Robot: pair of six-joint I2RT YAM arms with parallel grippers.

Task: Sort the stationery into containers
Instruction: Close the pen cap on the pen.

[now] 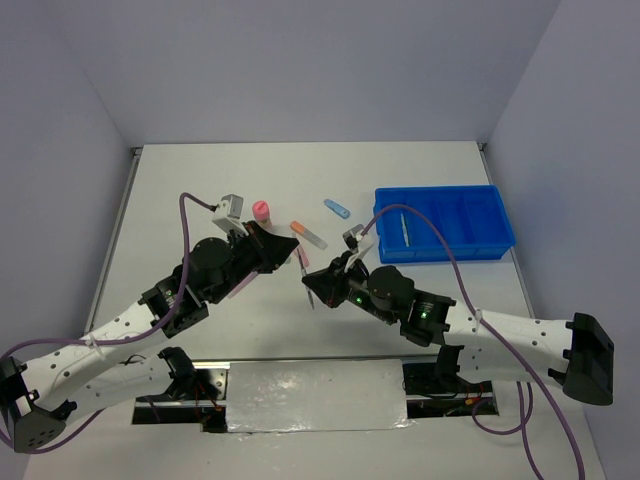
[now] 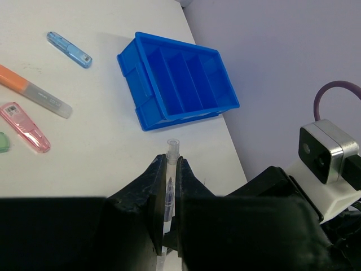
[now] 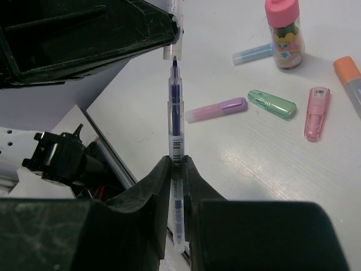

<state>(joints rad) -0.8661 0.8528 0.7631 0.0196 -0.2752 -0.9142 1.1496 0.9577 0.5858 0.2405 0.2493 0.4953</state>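
Note:
My right gripper (image 3: 176,164) is shut on a clear pen with blue ink (image 3: 175,113), and its tip points at my left gripper (image 3: 113,28). My left gripper (image 2: 168,164) is shut on the pen's clear cap (image 2: 171,151), with the pen tip just at its open end. In the top view the two grippers (image 1: 296,256) (image 1: 318,284) meet over the table's middle. The blue tray (image 1: 445,222) (image 2: 177,79) stands at the right, apart from both. A pink-capped bottle (image 1: 262,211) (image 3: 285,36) stands behind the left gripper.
On the table lie an orange stick (image 1: 308,233) (image 2: 34,93), a blue stick (image 1: 337,208) (image 2: 69,49), a pink stick (image 2: 25,127) (image 3: 316,104), a green stick (image 3: 272,103) and a lilac stick (image 3: 217,109). A thin pale item (image 1: 404,226) lies in the tray's left compartment.

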